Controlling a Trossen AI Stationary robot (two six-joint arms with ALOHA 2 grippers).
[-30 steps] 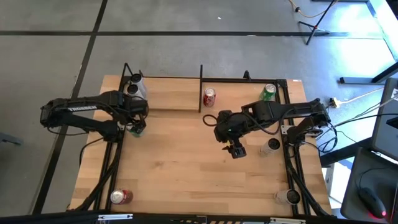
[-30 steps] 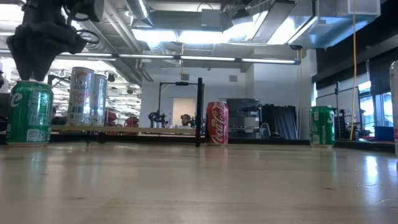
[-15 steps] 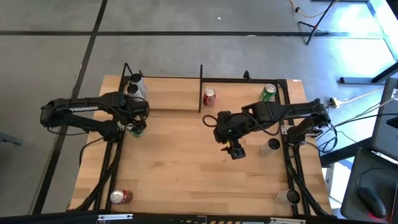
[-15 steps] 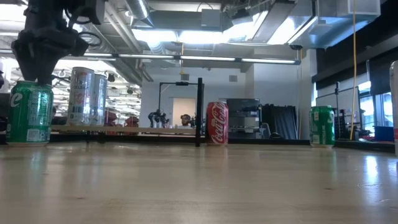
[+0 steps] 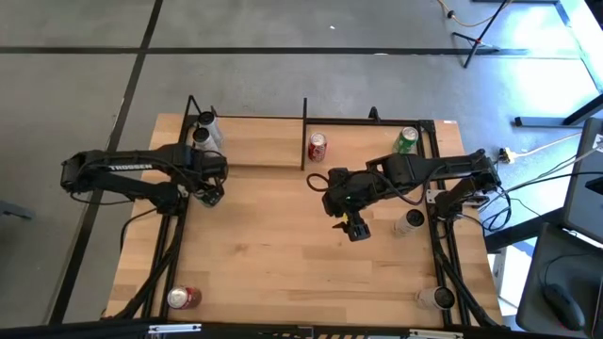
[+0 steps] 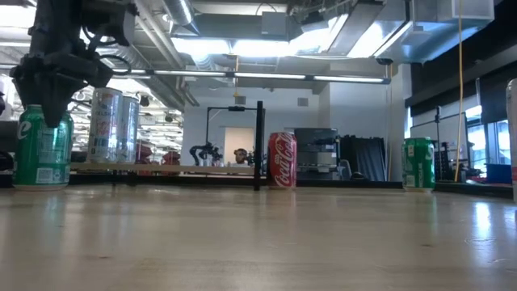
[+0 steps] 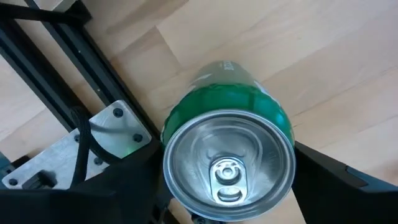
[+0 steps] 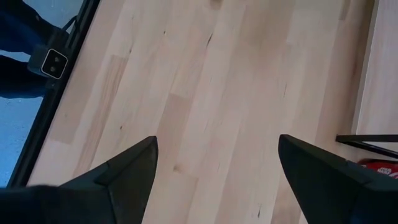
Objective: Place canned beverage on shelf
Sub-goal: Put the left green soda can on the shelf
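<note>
My left tool (image 6: 55, 85) sits over the green aluminium can (image 7: 229, 163), its dark fingers (image 7: 339, 183) on either side of the can's body; whether they press it yet I cannot tell. That can stands upright on the light-wood surface (image 5: 273, 254) near its left edge, just in front of the shelf (image 5: 259, 149), a narrow pale board framed in thin black rods. My right tool (image 8: 214, 171) hangs spread wide and holding nothing above bare wood mid-surface. On the shelf stand two tall silver cans (image 6: 113, 125), on the table a red cola can (image 6: 282, 160) beside a black post, and farther right another green can (image 6: 418, 163).
</note>
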